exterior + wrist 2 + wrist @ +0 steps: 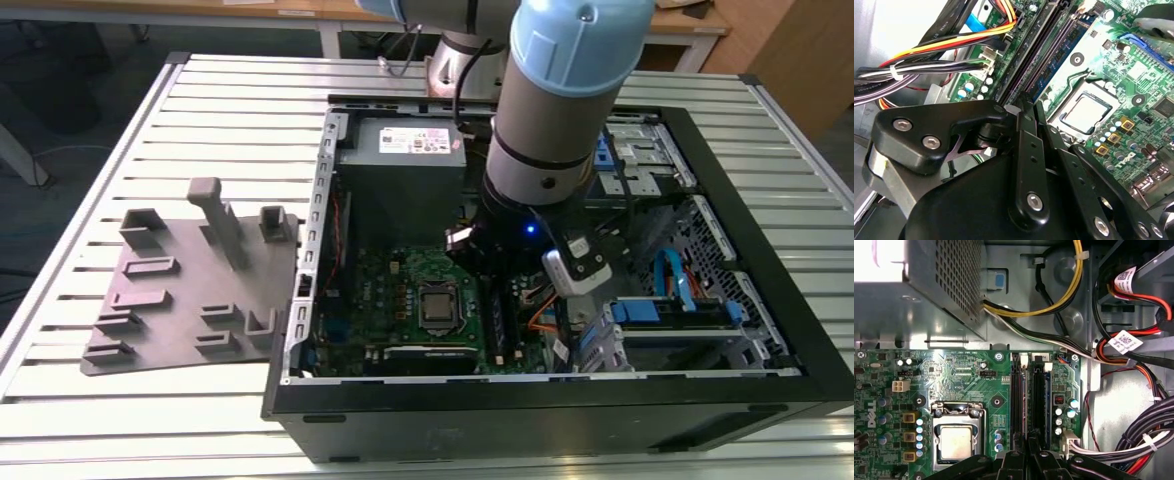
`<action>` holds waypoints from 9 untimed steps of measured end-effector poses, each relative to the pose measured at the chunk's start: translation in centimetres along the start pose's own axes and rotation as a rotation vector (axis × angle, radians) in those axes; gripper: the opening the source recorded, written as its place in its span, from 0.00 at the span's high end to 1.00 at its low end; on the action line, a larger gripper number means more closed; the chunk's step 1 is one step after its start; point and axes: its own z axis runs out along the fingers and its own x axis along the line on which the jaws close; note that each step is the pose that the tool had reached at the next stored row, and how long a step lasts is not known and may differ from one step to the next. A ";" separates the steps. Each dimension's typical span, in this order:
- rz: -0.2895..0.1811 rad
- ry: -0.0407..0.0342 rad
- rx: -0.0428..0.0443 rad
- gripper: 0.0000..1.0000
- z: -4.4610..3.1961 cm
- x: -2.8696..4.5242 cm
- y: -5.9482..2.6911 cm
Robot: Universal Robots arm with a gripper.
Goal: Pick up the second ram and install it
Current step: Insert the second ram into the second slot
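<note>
The second ram (1025, 405) stands on edge among the motherboard's memory slots, lower centre of the first wrist view, our gripper (1026, 442) clenched on its near end. We judge seating is in hand; a straight, even press seems called for.

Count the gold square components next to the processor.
3 gold squares in one row beside the processor: one nearest the power supply, one in the middle, one farthest from it. Others may be hidden.
</note>
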 end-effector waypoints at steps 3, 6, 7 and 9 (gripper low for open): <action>0.000 0.0000 0.0002 0.89 0.00 0.03 -0.05; 0.000 0.0000 0.0003 0.89 0.01 0.05 -0.06; 0.000 0.0000 0.0002 0.89 0.04 0.05 -0.07; 0.000 0.0000 0.0006 0.89 0.11 0.05 -0.07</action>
